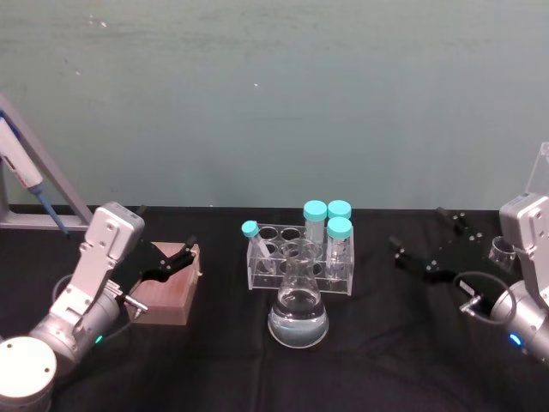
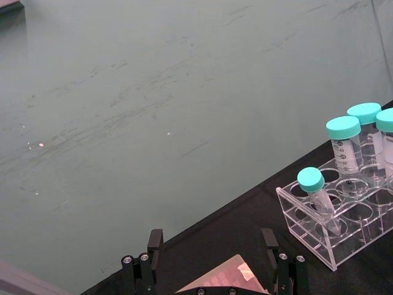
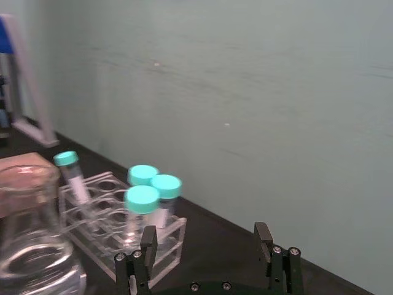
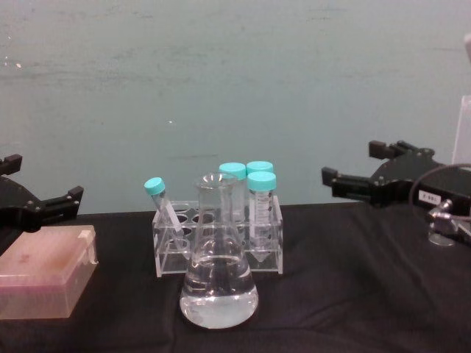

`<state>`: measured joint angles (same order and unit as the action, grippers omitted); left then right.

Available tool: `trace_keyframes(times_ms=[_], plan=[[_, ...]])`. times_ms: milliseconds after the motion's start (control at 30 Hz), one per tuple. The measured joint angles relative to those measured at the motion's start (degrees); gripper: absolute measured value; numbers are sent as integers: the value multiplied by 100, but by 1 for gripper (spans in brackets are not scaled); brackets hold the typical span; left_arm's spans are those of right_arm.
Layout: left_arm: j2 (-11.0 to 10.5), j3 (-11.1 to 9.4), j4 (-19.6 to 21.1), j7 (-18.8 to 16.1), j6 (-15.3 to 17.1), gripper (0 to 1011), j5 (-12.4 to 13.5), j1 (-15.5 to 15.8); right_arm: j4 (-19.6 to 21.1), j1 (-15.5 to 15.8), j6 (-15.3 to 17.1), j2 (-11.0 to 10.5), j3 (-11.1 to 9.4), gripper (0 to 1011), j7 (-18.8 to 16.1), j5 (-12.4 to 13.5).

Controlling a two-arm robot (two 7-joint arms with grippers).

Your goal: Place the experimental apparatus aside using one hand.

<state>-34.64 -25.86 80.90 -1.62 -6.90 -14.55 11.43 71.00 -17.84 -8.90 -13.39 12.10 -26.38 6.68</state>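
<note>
Glass conical flask [image 1: 298,316] with clear liquid is sitting mid-table on the black cloth [image 1: 412,352], just in front of the acrylic rack [image 1: 292,264]. The rack's holding four teal-capped tubes [image 1: 340,230]: three fat upright ones and one thin one leaning. Left gripper [image 2: 212,241] is hovering well off to the flask's left over one pink box [image 1: 167,296], fingers spread wide, gripping nothing. Right gripper [image 3: 205,238] is hanging well off to the right, also gaping wide and empty, with one small beaker [image 4: 441,224] sitting beside it.
</note>
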Motion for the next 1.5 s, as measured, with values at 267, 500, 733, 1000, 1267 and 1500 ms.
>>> trace_keyframes(times_ms=[267,500,733,1000,1267,1500], plan=[[0,0,0,0,0,1000,0,0,128,76,-70,-177,256,1003,-493,271],[0,0,0,0,-1,1000,0,0,91,28,-110,-286,482,1003,-790,393],[0,0,0,0,0,1000,0,0,-75,-116,-82,-336,670,1003,-1089,583],[0,0,0,0,0,1000,0,0,-279,-291,-143,-362,876,1003,-1363,738],[0,0,0,0,-1,1000,0,0,-505,-483,-172,-360,1032,1003,-1632,977],[0,0,0,0,-1,1000,0,0,-733,-654,-238,-343,1148,1003,-1846,1159]])
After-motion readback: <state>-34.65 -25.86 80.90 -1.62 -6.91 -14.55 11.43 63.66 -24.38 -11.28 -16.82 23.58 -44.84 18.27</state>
